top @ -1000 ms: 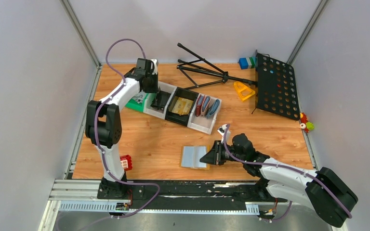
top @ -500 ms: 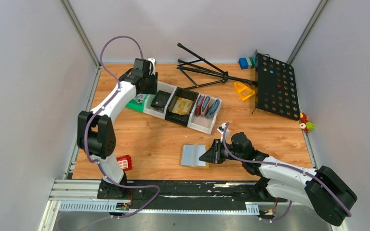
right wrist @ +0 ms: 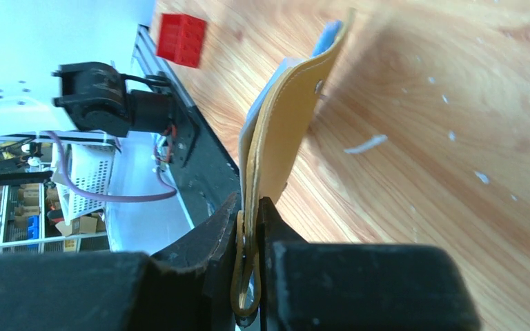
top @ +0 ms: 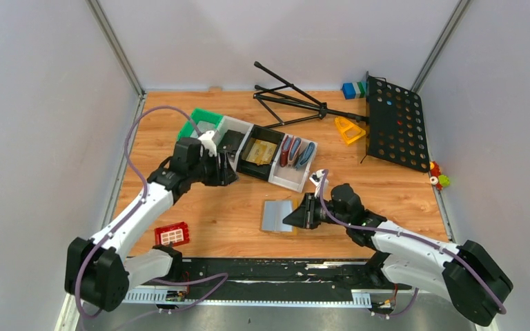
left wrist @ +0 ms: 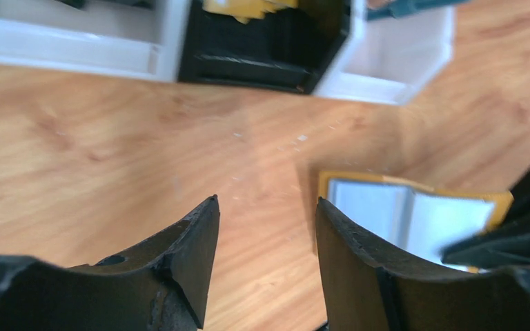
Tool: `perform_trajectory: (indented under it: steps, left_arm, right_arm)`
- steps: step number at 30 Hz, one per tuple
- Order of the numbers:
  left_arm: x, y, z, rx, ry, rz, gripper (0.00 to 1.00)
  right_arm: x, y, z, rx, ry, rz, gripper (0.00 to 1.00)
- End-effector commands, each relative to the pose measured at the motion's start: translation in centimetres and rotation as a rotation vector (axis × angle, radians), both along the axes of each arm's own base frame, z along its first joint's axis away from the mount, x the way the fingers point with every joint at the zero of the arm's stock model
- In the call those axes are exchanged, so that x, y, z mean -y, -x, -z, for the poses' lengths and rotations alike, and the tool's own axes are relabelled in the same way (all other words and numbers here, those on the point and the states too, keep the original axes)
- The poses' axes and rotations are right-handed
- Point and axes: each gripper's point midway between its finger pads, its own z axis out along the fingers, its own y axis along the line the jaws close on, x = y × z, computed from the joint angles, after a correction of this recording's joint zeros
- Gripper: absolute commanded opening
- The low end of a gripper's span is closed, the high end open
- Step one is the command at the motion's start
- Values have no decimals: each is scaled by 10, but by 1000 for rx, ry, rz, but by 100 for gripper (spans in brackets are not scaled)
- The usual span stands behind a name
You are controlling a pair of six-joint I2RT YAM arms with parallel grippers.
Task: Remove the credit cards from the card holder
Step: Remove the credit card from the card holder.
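Observation:
The card holder [top: 277, 215] is held open above the table, its pale grey-blue lining up and its mustard rim showing. My right gripper [top: 298, 218] is shut on its right edge; the right wrist view shows the mustard flap [right wrist: 286, 131] with its small stud pinched between the jaws of that gripper [right wrist: 250, 207]. My left gripper [top: 230, 169] is open and empty, well above the wood left of the holder. In the left wrist view the gripper [left wrist: 266, 201] faces the holder [left wrist: 414, 215]. Gold-tan credit cards [top: 261, 152] lie in the black bin, also seen in the left wrist view [left wrist: 248, 7].
A row of bins [top: 291, 176] stands behind the holder, with dark-red and blue wallets [top: 295, 152], a black wallet [top: 231, 142] and a green bin [top: 203, 118]. A red brick [top: 172, 235] lies front left. A black music stand [top: 393, 121] and tripod legs [top: 290, 98] lie at the back.
My left arm has swung from the back bins forward, its open gripper now above and left of the holder. My right gripper has risen slightly, still holding the holder's edge.

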Motion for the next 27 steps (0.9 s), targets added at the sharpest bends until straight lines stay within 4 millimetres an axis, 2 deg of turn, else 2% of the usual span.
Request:
perform_trajectory:
  steps: [1, 4, 10, 11, 14, 18, 24, 27]
  left_arm:
    - [39, 35, -26, 8, 300, 139, 62]
    - [49, 58, -35, -14, 434, 187, 63]
    - [62, 81, -60, 1, 657, 248, 76]
    - [64, 84, -63, -5, 680, 262, 84]
    - [66, 88, -62, -27, 722, 271, 96]
    - [65, 88, -52, -61, 723, 246, 99]
    - [71, 93, -60, -98, 827, 279, 97]
    - [72, 92, -52, -121, 816, 269, 97]
  right_arm:
    - [-13, -9, -62, 141, -127, -31, 0]
    - [-17, -5, -87, 150, -206, -48, 0]
    - [-21, 3, -128, 147, -337, -80, 0]
    - [-21, 5, -134, 147, -356, -89, 0]
    - [-21, 10, -150, 150, -406, -107, 0]
    - [-20, 14, -166, 152, -454, -118, 0]
    - [-18, 17, -183, 160, -507, -115, 0]
    - [-18, 16, -188, 165, -526, -115, 0]
